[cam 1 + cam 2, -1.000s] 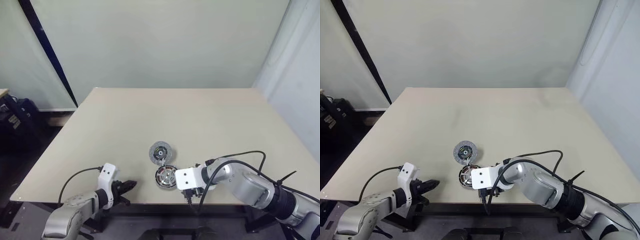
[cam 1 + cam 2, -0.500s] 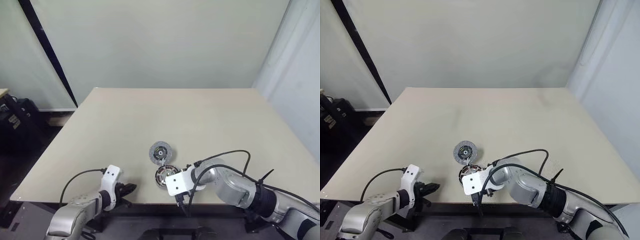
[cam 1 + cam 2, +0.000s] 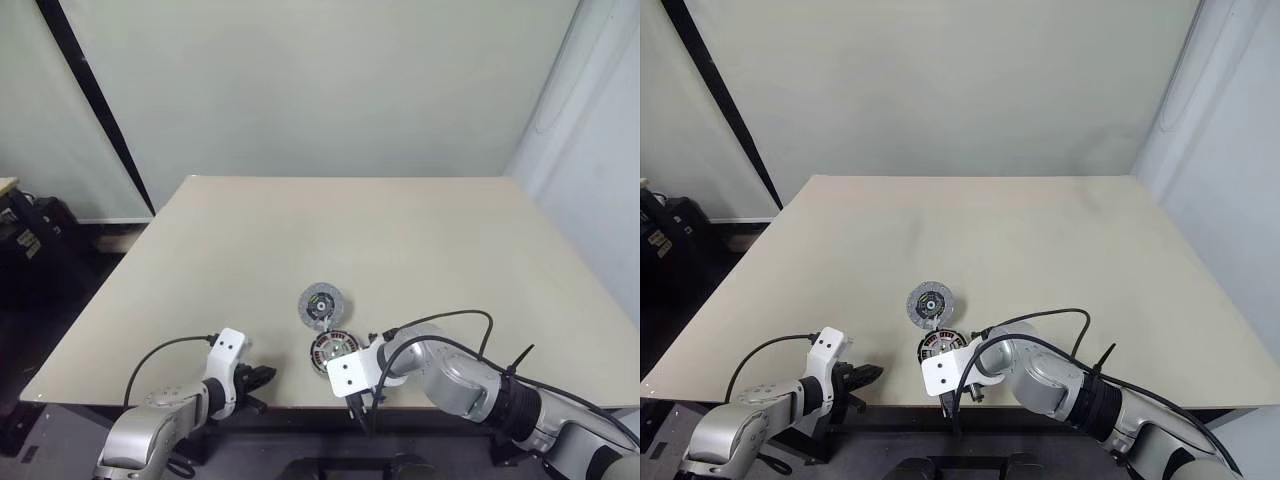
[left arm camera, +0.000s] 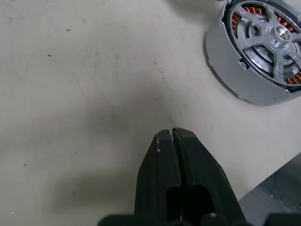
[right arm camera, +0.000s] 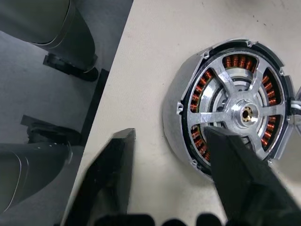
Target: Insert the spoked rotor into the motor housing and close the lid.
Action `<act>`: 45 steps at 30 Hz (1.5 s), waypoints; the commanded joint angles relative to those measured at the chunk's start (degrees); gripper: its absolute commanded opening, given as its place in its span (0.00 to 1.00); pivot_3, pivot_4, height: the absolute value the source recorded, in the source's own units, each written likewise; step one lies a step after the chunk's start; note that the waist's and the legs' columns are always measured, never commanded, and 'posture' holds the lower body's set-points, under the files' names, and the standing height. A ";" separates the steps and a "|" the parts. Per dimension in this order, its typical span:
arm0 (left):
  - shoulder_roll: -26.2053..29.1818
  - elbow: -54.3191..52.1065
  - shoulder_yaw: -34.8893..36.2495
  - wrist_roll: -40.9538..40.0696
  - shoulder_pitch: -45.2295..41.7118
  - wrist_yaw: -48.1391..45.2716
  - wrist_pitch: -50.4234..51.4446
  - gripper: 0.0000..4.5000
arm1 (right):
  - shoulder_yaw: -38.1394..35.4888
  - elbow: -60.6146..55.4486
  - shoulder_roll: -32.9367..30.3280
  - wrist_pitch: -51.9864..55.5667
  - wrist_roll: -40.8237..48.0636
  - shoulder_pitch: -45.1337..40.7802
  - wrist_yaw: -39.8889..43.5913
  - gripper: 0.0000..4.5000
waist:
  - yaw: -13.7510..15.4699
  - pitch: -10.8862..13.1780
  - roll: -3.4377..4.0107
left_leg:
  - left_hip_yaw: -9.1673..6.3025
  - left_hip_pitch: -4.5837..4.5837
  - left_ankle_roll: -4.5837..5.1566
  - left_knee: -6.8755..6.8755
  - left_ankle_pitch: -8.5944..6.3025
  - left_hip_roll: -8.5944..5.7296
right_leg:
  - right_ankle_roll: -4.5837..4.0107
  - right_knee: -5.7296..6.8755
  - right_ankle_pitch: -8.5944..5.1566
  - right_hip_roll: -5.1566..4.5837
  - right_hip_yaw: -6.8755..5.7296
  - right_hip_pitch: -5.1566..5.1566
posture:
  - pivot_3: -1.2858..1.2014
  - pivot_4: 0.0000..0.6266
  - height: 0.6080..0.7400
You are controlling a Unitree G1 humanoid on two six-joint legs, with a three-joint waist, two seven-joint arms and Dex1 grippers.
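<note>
The motor housing (image 5: 175, 127) lies near the table's front edge, with copper windings showing under the spoked rotor (image 5: 247, 112) that sits in it. Both also appear in the left wrist view, housing (image 4: 235, 75) and rotor (image 4: 270, 35). The lid (image 3: 320, 303), a grey disc with a dark ring, lies flat just behind the housing (image 3: 331, 347). My right gripper (image 5: 168, 134) is open and points down over the housing's near rim, one finger above the rotor and the other over bare table. My left gripper (image 4: 171, 132) is shut and empty, over the table left of the housing.
The table (image 3: 400, 240) has wide bare room behind and to both sides of the parts. Its front edge (image 3: 150, 402) runs just under both grippers. A black cable (image 3: 450, 318) loops off my right forearm.
My right hand has moved left and down, so its white wrist block now sits at the housing's near side. The left gripper has stayed in place, shut.
</note>
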 commanded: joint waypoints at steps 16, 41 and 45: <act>0.43 -1.66 0.35 1.17 -0.26 -0.58 -1.17 0.00 | -12.01 -1.12 11.98 11.27 4.30 5.81 -4.05 0.00 | -0.03 -0.02 -0.06 | -0.04 0.10 -0.07 -0.03 0.05 0.03 | 0.00 0.11 0.00 0.03 -0.02 0.03 | 0.52 0.00 1.00; -1.68 1.06 -0.10 3.56 -1.38 -0.29 -4.87 0.00 | -12.39 -4.42 15.70 24.00 13.75 3.75 -13.40 0.52 | -0.06 -0.01 -0.04 | 0.00 0.10 -0.15 -0.11 0.08 0.05 | -0.06 0.13 0.02 0.03 -0.01 -0.06 | 0.52 0.00 1.00; -1.74 1.46 -0.16 3.79 -1.64 -0.42 -5.18 0.00 | -10.89 -6.78 12.41 22.43 14.41 0.39 -10.88 0.83 | -0.05 -0.01 -0.04 | -0.03 0.09 -0.15 -0.14 0.08 0.06 | -0.05 0.12 0.03 0.04 -0.05 -0.07 | 0.52 0.00 1.00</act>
